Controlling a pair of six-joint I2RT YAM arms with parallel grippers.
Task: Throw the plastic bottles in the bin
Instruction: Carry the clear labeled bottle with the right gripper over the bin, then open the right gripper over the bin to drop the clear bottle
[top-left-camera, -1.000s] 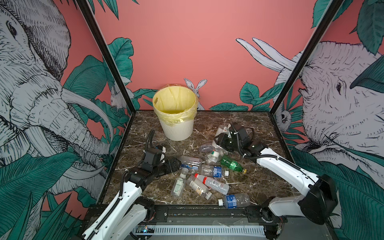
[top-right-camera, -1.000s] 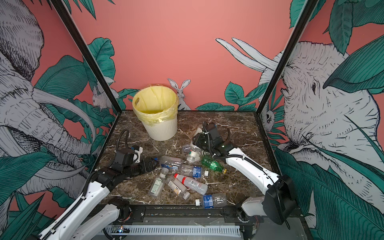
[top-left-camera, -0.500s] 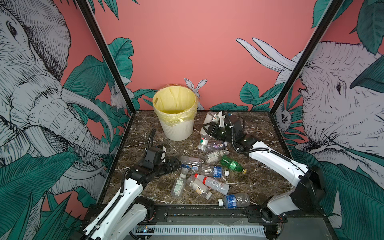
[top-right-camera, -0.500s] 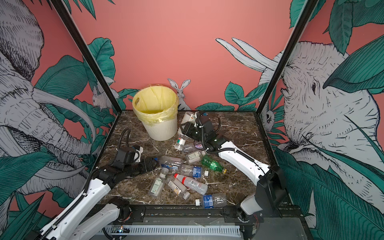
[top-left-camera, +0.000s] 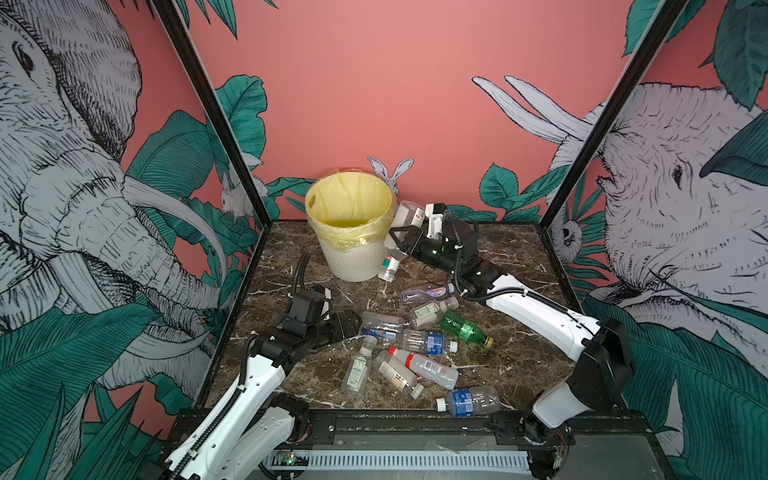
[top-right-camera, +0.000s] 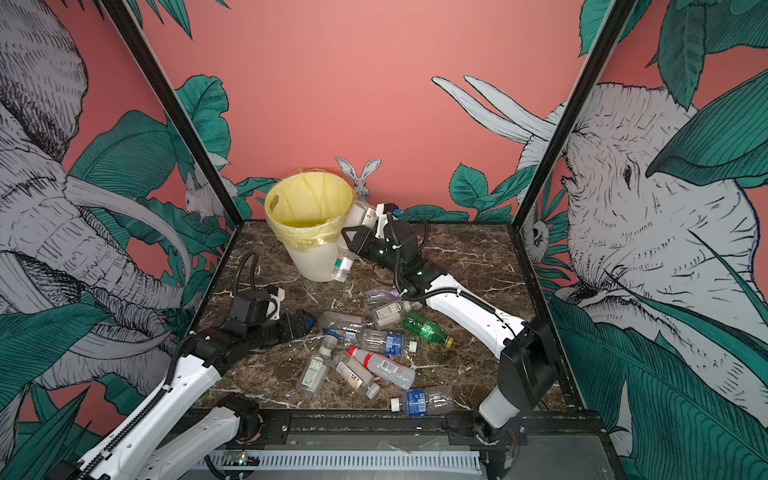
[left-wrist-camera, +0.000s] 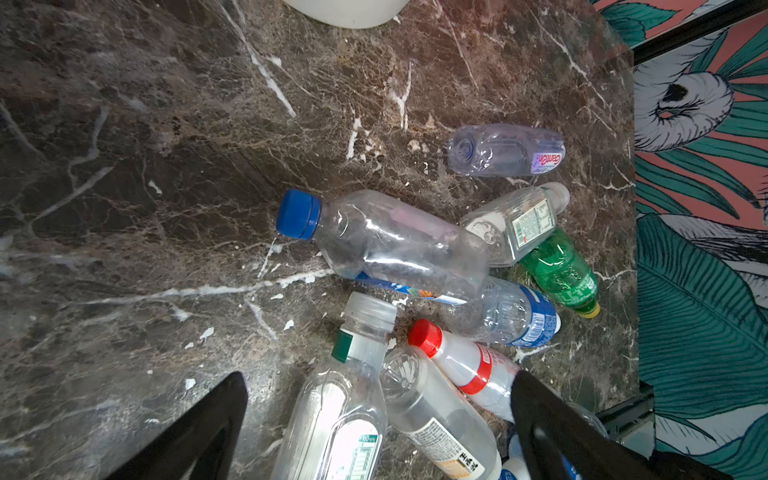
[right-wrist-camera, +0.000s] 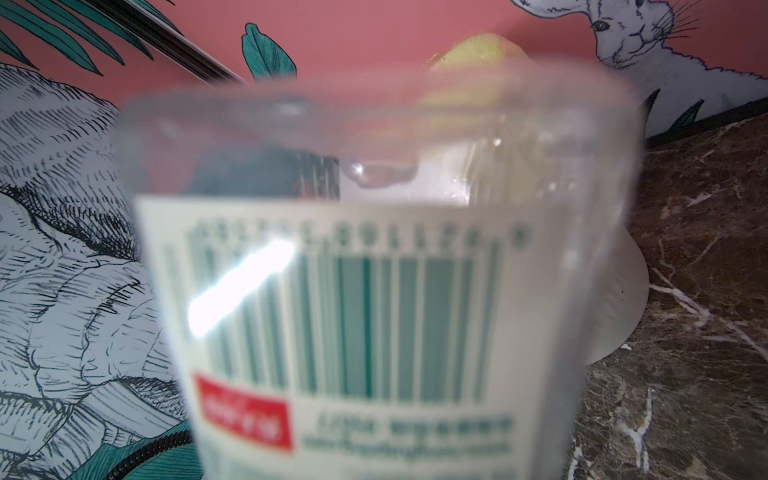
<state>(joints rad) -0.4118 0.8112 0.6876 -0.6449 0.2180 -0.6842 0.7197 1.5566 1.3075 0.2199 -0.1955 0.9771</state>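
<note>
Bin (top-left-camera: 353, 262): upright at rear of bench (top-left-camera: 515, 249).
Held bottle (top-left-camera: 406, 212): clear, cap down, just beside bin rim, clamped in right fingers (top-left-camera: 409, 239).
Loose bottles (top-left-camera: 424, 341): lying mid-bench.
Left fingers (left-wrist-camera: 199, 428): spread wide, empty, near the pile.

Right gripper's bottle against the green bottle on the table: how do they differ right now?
Colour: the held bottle is clear with a white label; the green bottle is tinted and yellow-capped.
Pose: the held bottle hangs neck down in the right gripper beside the bin, near its rim; the green bottle lies flat on the table.
Shared: both are small plastic bottles, and neither is in the bin.
</note>
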